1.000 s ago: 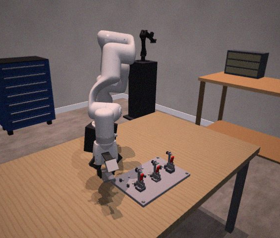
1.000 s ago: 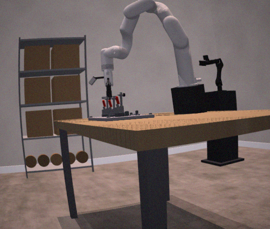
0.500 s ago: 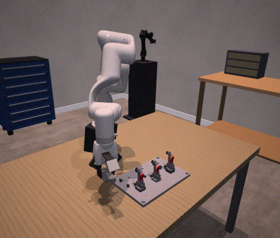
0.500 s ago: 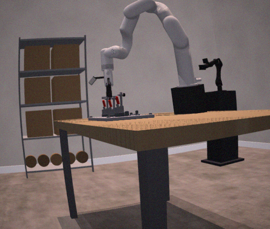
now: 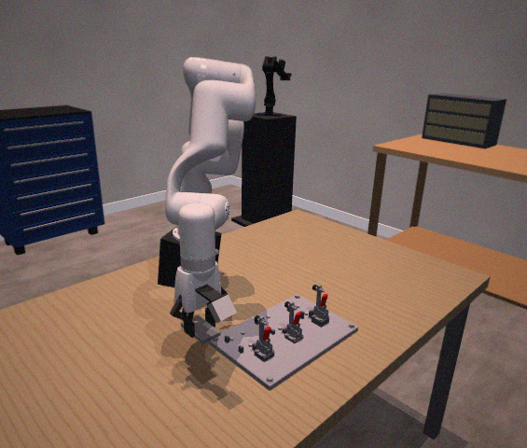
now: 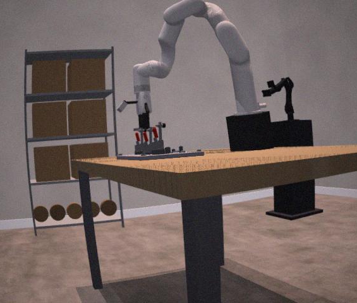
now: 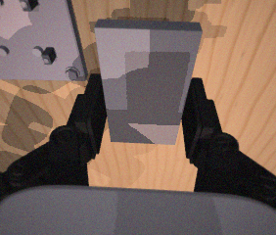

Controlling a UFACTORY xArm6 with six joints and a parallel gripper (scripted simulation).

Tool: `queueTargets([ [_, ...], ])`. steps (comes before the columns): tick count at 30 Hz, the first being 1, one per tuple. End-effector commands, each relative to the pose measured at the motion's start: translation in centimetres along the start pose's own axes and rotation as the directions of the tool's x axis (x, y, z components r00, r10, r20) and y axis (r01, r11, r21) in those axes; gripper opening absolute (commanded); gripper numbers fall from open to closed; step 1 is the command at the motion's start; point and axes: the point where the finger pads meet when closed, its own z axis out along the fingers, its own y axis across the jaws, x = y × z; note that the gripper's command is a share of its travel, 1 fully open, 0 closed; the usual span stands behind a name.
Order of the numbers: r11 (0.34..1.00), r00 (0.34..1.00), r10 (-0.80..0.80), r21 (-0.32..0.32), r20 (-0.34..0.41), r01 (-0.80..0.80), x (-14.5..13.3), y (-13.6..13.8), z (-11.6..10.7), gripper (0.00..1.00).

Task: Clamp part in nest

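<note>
In the wrist view, the hand [image 5: 201,325] [image 6: 143,127] [image 7: 145,93] clamps the grey part [image 5: 205,331] [image 7: 148,88] by its long sides above the worktop [image 5: 123,357] [image 6: 237,160] [image 7: 246,59]; the fixture plate [image 5: 312,337] [image 6: 172,156] [image 7: 30,66] lies near, toward ten o'clock.

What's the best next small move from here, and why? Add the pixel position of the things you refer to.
I'd probably shift the gripper [image 5: 201,328] [image 6: 144,125] [image 7: 145,93] sideways over the fixture plate [image 5: 313,349] [image 6: 172,156] [image 7: 27,66], keeping its height: the grey part [image 5: 203,330] [image 7: 145,88] is clamped between the fingers, and in the wrist view it lies beside the plate's edge, over bare wood, with no nest under it.
</note>
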Motion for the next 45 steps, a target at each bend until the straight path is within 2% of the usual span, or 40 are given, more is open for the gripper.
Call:
queueTargets([
  [1, 1.0, 1.0, -0.024, 0.001, -0.007, 0.024, 0.1, 0.1, -0.1, 0.0],
  [17, 1.0, 1.0, -0.024, 0.001, -0.007, 0.024, -0.1, 0.1, 0.2, 0.0],
  [45, 1.0, 1.0, -0.024, 0.001, -0.007, 0.024, -1.4, 0.1, 2.1, 0.0],
])
